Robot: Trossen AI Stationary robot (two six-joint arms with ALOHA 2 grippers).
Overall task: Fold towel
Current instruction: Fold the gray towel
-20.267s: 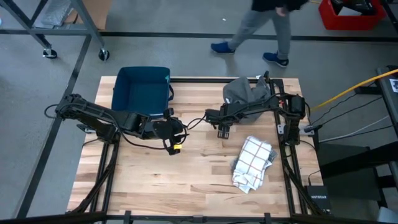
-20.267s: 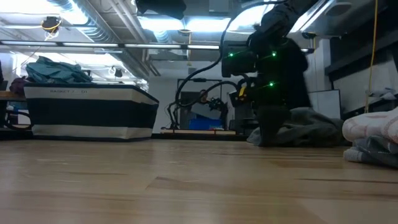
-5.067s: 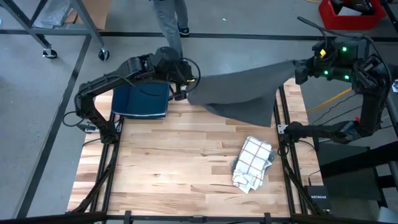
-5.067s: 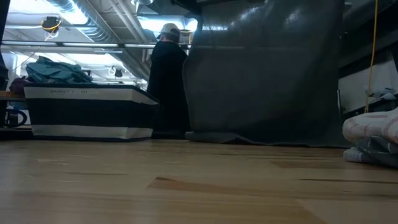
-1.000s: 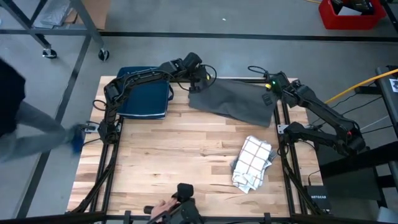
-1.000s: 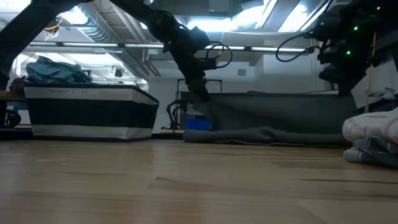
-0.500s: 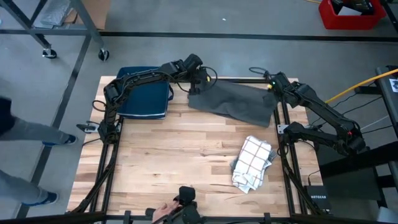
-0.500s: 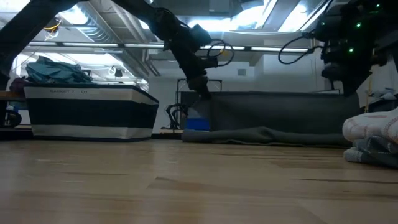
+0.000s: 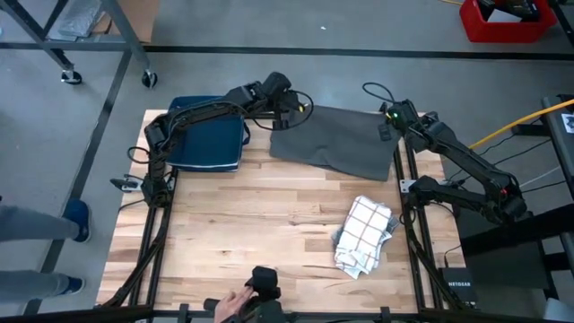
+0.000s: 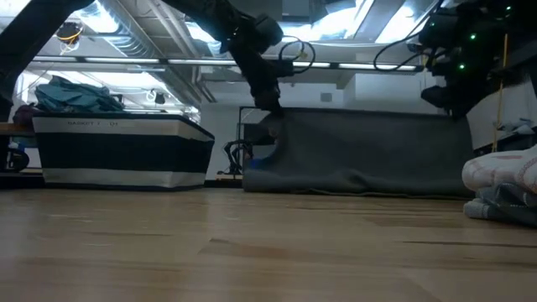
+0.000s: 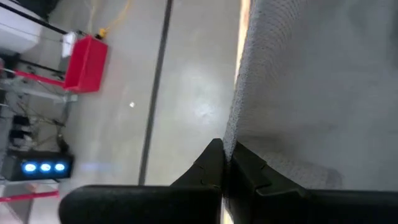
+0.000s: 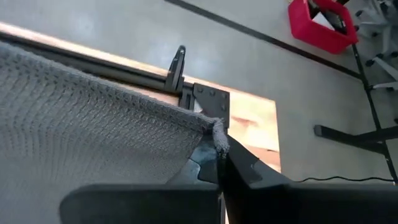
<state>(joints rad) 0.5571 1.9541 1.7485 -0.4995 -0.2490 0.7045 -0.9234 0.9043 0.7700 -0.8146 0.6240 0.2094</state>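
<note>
A grey towel [image 9: 336,144] is stretched between my two grippers at the table's far edge. In the low view the towel [image 10: 361,151] hangs like a curtain, and its lower edge [image 10: 352,190] lies on the wood. My left gripper [image 9: 287,111] is shut on the towel's upper left corner, next to the blue bin [image 9: 206,135]. My right gripper [image 9: 388,120] is shut on the upper right corner. My left gripper pinches the towel's upper edge at its left corner [image 11: 232,134] between its two fingers [image 11: 212,163]. The towel hangs below the hold, with its lower part on the table. My right gripper pinches the towel's upper right corner [image 12: 216,129] between its two fingers [image 12: 239,167]. The upper edge [image 12: 112,84] runs away from it, drawn fairly straight toward the other gripper.
A folded white checked towel [image 9: 366,235] lies at the near right of the table. The blue bin stands at the far left. A person's hand [image 9: 235,306] shows at the near edge, and a person's shoe [image 9: 76,220] on the floor to the left.
The right gripper has gone up and the left a little down, both well toward the far edge, now shut on the towel's corners. The towel's upper edge has risen, so the cloth hangs taller, while its lower edge has stayed on the table.
</note>
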